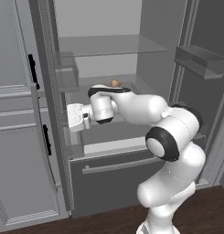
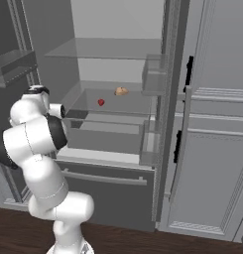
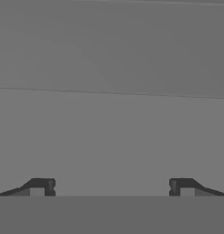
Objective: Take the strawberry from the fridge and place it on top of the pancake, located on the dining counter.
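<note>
While the arm hides part of the fridge (image 1: 109, 183) shelf | strawberry (image 2: 100, 102) small, far | gripper (image 3: 111, 187) wide, empty

In the left base view the arm (image 1: 145, 109) is covering most of the fridge's (image 1: 109, 50) middle shelf, just below a tan item (image 1: 115, 83) too small to identify. The fridge is running past the top edge, and the gripper's fingertips (image 3: 40, 186) are getting clipped at the bottom of the hand view.
</note>
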Controlling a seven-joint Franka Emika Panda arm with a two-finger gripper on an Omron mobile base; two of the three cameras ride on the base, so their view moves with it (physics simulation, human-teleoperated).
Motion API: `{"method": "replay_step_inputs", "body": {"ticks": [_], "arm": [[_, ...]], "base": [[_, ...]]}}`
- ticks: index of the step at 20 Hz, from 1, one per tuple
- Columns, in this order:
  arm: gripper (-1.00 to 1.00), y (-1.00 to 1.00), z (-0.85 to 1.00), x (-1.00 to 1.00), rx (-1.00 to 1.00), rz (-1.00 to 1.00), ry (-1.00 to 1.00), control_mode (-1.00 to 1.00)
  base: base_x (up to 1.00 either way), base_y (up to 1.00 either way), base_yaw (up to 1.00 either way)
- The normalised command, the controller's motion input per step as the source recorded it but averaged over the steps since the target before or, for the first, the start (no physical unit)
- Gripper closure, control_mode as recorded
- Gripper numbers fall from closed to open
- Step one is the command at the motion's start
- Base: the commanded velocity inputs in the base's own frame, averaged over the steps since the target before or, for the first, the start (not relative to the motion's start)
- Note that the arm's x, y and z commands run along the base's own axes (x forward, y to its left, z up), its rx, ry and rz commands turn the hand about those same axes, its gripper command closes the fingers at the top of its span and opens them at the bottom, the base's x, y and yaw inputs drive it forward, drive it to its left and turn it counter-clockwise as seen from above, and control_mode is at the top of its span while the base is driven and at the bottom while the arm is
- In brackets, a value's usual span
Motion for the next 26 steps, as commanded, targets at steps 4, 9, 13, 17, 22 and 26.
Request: {"method": "replay_step_inputs", "body": {"ticks": [4,9,13,17,22,26], "arm": [[-1.00,-0.96,0.13,0.00,-0.06,-0.01,0.00,-1.00],[-1.00,-1.00,0.11,0.04,-0.10,-0.01,0.00,-1.00],[-1.00,-1.00,0.00,0.40,-0.32,0.02,0.00,-1.00],[-1.00,-1.00,-0.05,0.36,-0.37,0.28,-0.04,-1.00],[-1.00,-1.00,-0.24,0.06,-0.46,0.40,-0.19,-1.00],[-1.00,-0.58,-0.27,-0.56,-0.44,0.43,-0.32,-1.00]], "base": [[0.00,0.00,0.00],[0.00,0.00,0.00],[0.00,0.00,0.00],[0.00,0.00,0.00],[0.00,0.00,0.00],[0.00,0.00,0.00]]}}
